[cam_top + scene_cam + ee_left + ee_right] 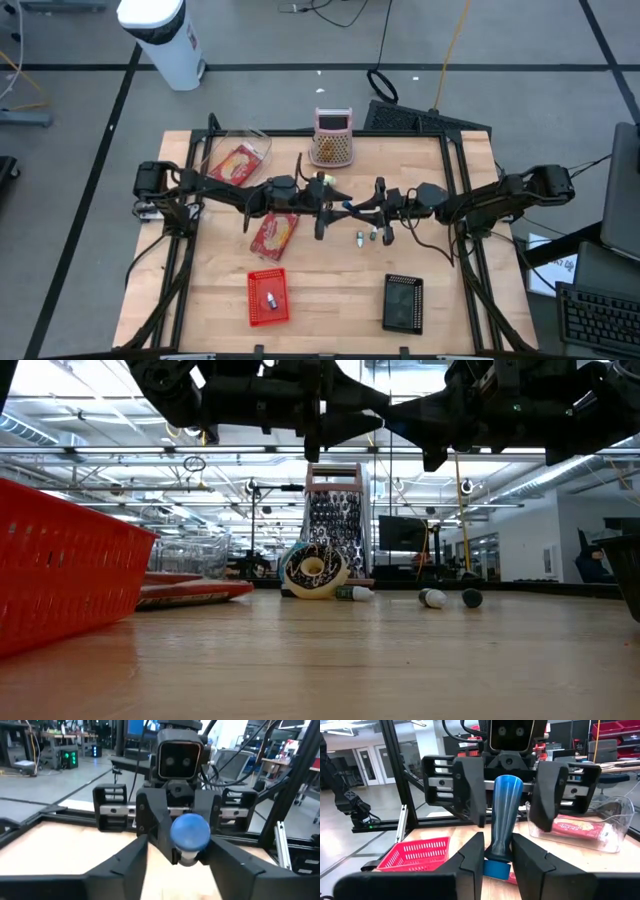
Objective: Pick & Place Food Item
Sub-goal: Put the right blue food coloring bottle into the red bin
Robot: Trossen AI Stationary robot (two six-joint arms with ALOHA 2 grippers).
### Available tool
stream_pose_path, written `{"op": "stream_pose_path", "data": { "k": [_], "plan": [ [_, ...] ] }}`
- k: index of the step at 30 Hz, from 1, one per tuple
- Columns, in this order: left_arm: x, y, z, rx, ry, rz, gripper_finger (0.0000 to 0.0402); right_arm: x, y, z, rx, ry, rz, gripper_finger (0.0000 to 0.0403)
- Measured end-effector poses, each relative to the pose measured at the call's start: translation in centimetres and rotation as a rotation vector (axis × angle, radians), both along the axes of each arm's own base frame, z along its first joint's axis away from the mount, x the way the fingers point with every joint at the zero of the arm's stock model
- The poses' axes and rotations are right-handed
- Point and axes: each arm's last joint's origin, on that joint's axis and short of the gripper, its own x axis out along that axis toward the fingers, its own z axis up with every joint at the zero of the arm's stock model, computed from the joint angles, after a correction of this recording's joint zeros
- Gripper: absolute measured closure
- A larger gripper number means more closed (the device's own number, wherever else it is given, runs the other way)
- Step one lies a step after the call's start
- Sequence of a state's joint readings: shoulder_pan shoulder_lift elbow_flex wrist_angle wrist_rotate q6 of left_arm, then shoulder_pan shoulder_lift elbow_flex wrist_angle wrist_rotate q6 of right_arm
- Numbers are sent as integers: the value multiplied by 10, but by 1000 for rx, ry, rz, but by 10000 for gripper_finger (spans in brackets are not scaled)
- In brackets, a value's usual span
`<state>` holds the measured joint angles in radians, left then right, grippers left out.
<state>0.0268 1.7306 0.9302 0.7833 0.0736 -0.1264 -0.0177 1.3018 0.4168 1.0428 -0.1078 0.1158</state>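
Note:
A blue tapered object [506, 815] hangs level above the middle of the table. My right gripper [497, 855] is shut on it. My left gripper [180, 851] faces it from the table's left, open; its two fingers [470, 785] stand either side of the object's rounded free end [190, 832] with small gaps. In the high view the two grippers meet at mid table, left [335, 205] and right [368, 208]. A toy donut [313, 570] stands in front of the pink grater [332, 137]. My right gripper pinches the object's narrow end [498, 851] between its two fingers, just above a blue ring. The fingers come level from the table's right. The object sticks straight out in line with them toward the left gripper, lifted clear of the table.
A red packet [273, 233] and small loose pieces [372, 237] lie under the arms. A red basket [268, 297] and a black tray [403, 302] sit near the front edge. A clear container [238, 160] with a red packet stands at the far left.

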Motion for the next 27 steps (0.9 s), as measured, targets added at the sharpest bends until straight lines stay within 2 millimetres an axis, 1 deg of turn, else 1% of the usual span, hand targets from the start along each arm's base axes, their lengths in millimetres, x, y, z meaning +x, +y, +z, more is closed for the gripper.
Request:
{"op": "stream_pose_path", "data": {
  "k": [3, 7, 10, 13, 16, 20, 22, 27],
  "plan": [
    [0, 1, 0, -11, -2, -1, 255, 0, 0, 0, 1, 4, 1, 329],
    [-1, 2, 2, -14, 0, -9, 312, 0, 0, -2, 3, 20, -3, 314],
    [-1, 1, 3, -10, -9, -17, 346, 0, 0, -3, 3, 34, -3, 301],
    [-6, 3, 13, -9, -36, -63, 368, 0, 0, -6, 4, 64, -1, 290],
    [-12, 4, 24, -24, -34, -114, 375, 0, 0, -8, 5, 87, -1, 282],
    [-26, 0, 40, -55, 8, -164, 360, 0, -1, -12, 5, 127, -4, 274],
    [-33, -6, 46, -68, 52, -207, 355, 0, -1, -13, 6, 139, -7, 273],
    [-59, -33, 48, -139, 290, -309, 352, 0, -3, -15, 6, 154, -13, 277]
  ]
}}
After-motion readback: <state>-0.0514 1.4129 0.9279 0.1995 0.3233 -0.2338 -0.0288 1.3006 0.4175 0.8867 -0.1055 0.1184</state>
